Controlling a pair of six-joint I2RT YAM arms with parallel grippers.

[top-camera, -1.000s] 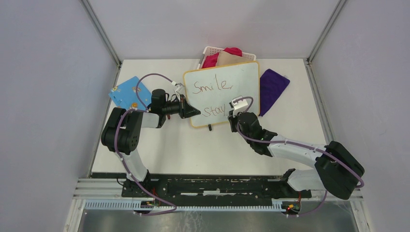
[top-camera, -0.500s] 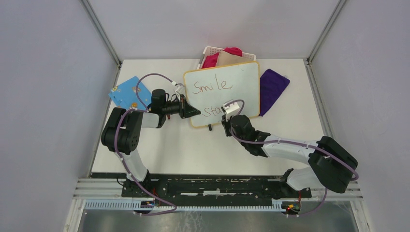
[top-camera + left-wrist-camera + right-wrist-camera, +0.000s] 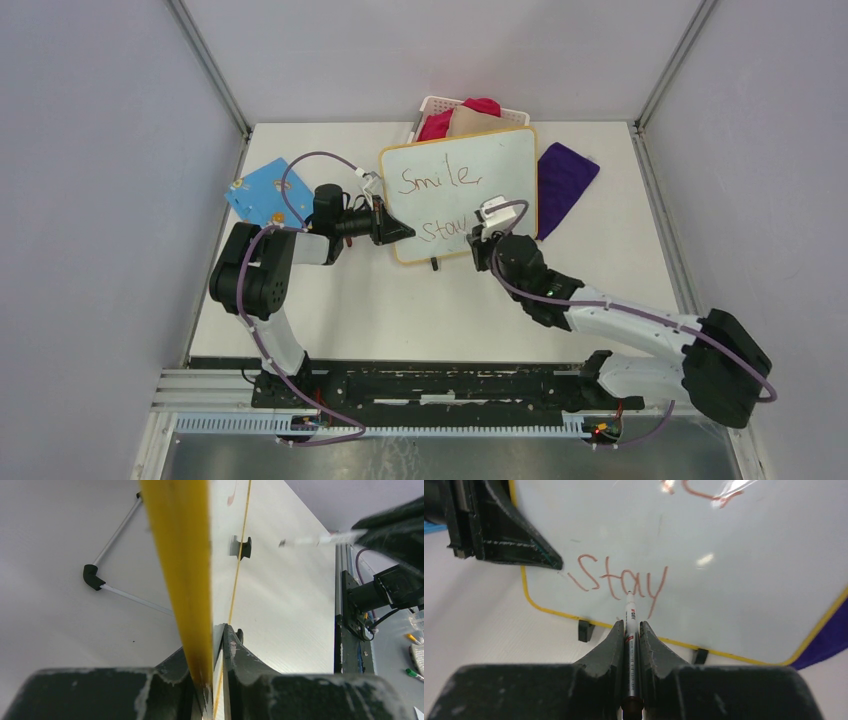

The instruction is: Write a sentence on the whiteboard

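The whiteboard (image 3: 505, 165) with its yellow rim stands tilted up at the table's back middle. The sentence in red reads "Smile," (image 3: 440, 178) above "stay" (image 3: 443, 229). My left gripper (image 3: 405, 233) is shut on the board's lower left edge; the left wrist view shows the yellow rim (image 3: 185, 555) pinched in that gripper (image 3: 215, 630). My right gripper (image 3: 629, 625) is shut on a white marker (image 3: 629, 611). The marker's tip points at the board between the "a" and "y" of "stay" (image 3: 619, 582). From above, the right gripper (image 3: 480, 243) sits at the board's lower edge.
Behind the board is a white basket (image 3: 432, 104) with red and tan cloths. A purple cloth (image 3: 563, 180) lies right of the board and a blue board (image 3: 262, 190) lies at the left. Small black feet (image 3: 585, 630) hold up the board's lower rim.
The right gripper with the marker swung left along "stay" half a second ago and has come back right. The left arm and the board have not moved.
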